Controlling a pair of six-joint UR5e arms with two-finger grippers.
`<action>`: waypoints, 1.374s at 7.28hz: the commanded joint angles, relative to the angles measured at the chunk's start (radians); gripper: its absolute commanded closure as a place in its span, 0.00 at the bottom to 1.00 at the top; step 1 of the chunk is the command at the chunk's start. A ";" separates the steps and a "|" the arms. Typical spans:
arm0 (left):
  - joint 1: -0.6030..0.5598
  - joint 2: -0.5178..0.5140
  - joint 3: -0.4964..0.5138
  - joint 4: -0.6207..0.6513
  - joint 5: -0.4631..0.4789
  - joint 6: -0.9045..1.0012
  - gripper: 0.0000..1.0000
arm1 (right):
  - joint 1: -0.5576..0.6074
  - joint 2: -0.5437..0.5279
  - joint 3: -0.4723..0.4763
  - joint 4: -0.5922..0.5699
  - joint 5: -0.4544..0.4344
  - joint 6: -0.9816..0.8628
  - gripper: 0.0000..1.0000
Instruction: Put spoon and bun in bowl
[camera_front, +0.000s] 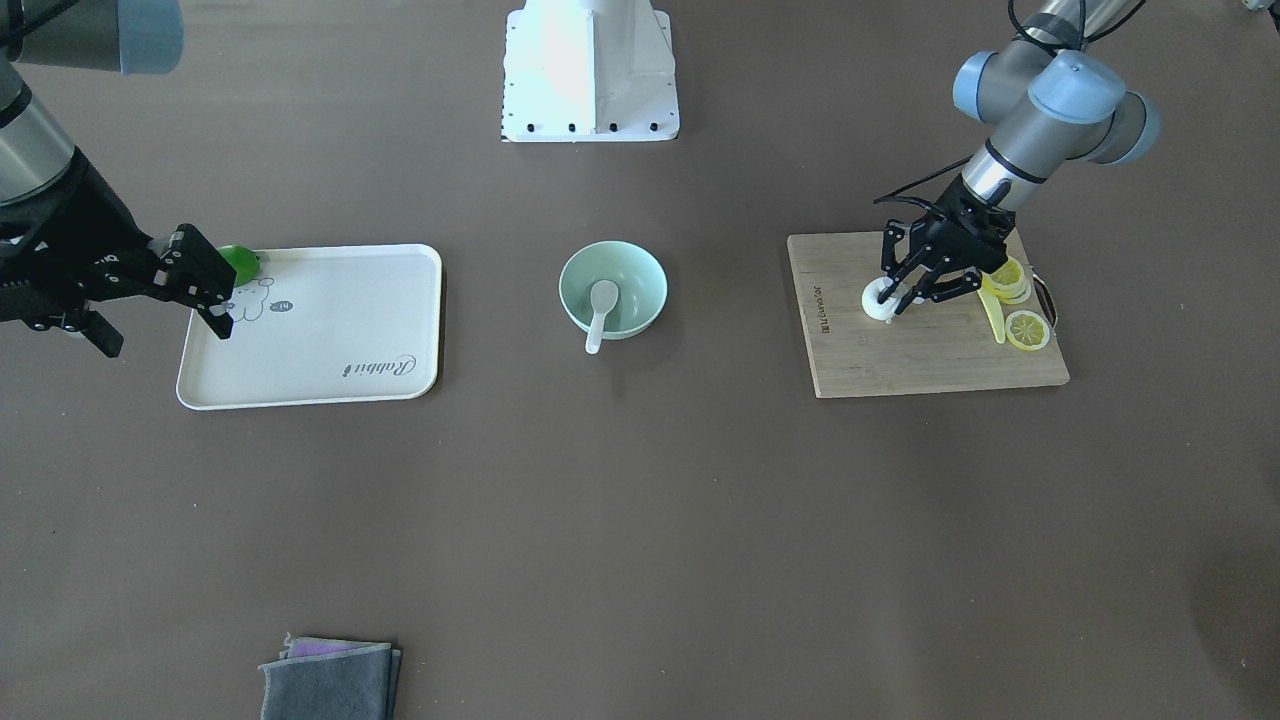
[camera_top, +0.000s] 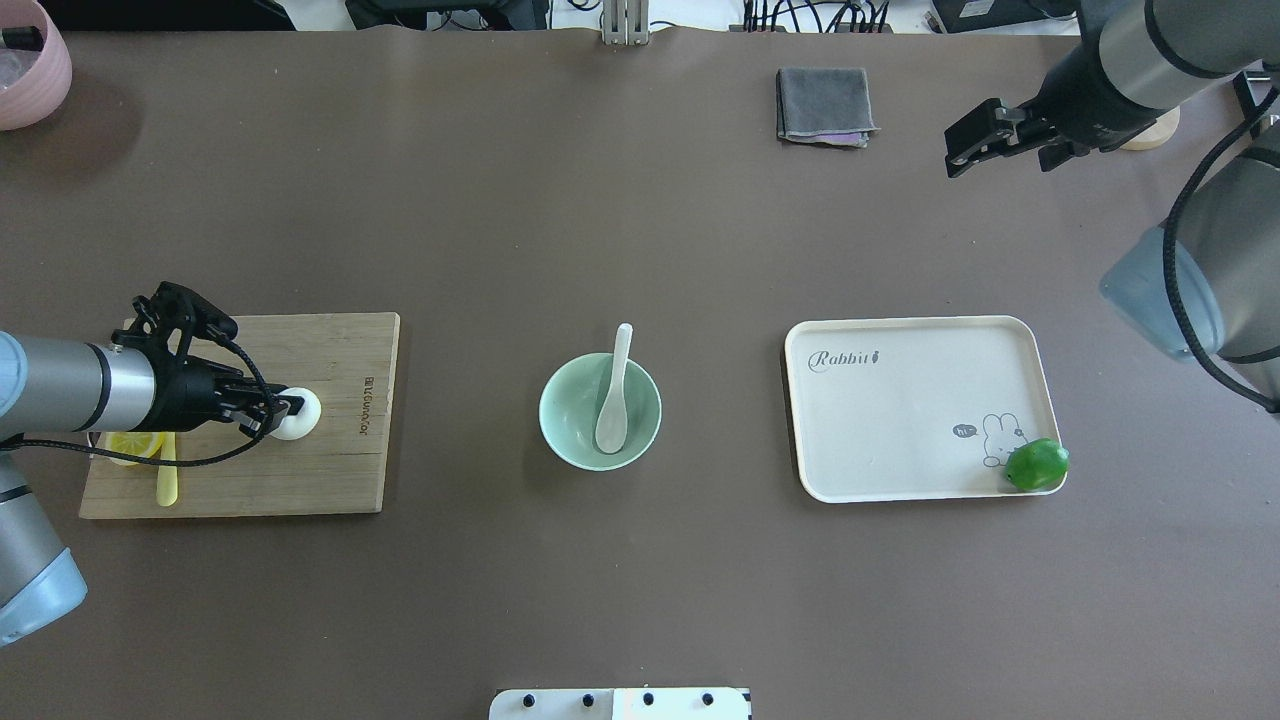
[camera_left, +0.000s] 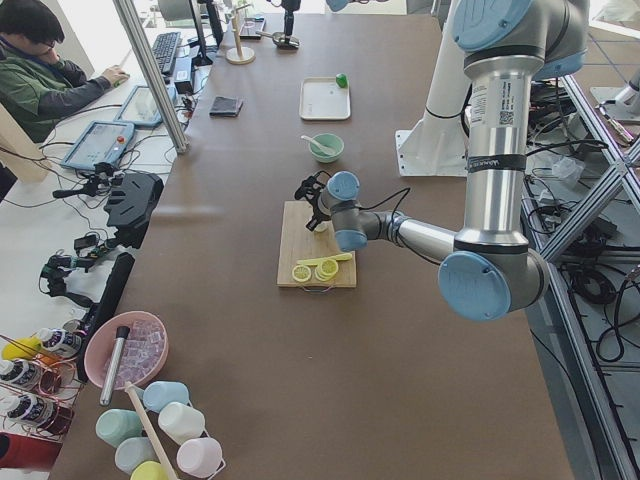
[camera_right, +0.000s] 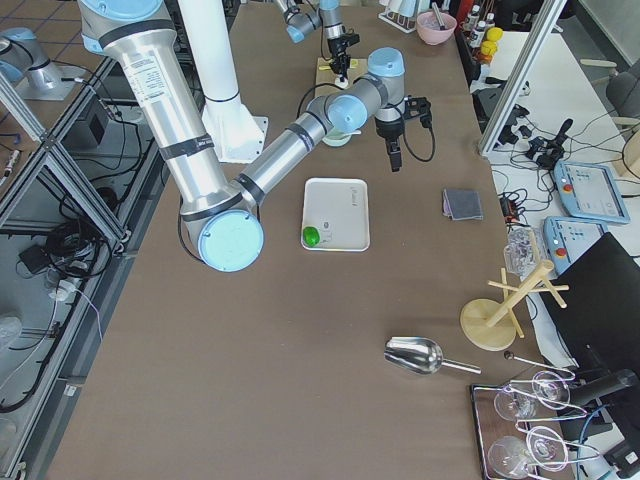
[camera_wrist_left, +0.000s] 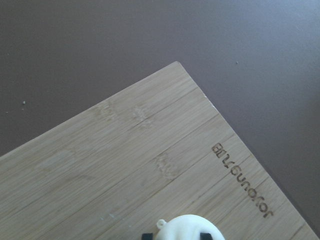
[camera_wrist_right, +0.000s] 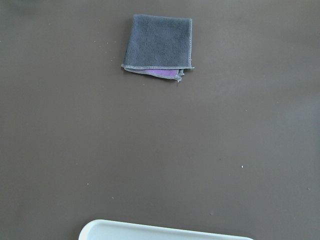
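We see the left arm (camera_top: 70, 385) reaching low and nearly level over the cutting board (camera_top: 330, 470), at 9 o'clock from the bowl (camera_top: 565, 440) in the overhead view. The left fingers (camera_front: 888, 262) pinch the bun (camera_top: 300, 413), which sits on the board. The spoon (camera_top: 612, 400) lies in the bowl, its handle toward 12 o'clock. The right arm (camera_top: 1130, 60) hangs above the bench (camera_top: 640, 200), at 1 o'clock from the tray (camera_top: 900, 470). The right fingers (camera_front: 205, 280) are spread.

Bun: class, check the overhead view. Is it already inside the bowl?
No, the bun sits on the cutting board at the left gripper, while the bowl holds only the spoon.
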 joint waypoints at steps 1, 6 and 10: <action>0.002 -0.009 -0.034 -0.076 0.054 -0.055 1.00 | 0.093 -0.052 -0.032 -0.002 0.062 -0.174 0.00; 0.224 -0.326 -0.016 -0.059 0.348 -0.401 1.00 | 0.282 -0.167 -0.164 0.007 0.195 -0.589 0.00; 0.345 -0.471 0.059 -0.054 0.453 -0.518 0.03 | 0.306 -0.168 -0.181 0.007 0.215 -0.631 0.00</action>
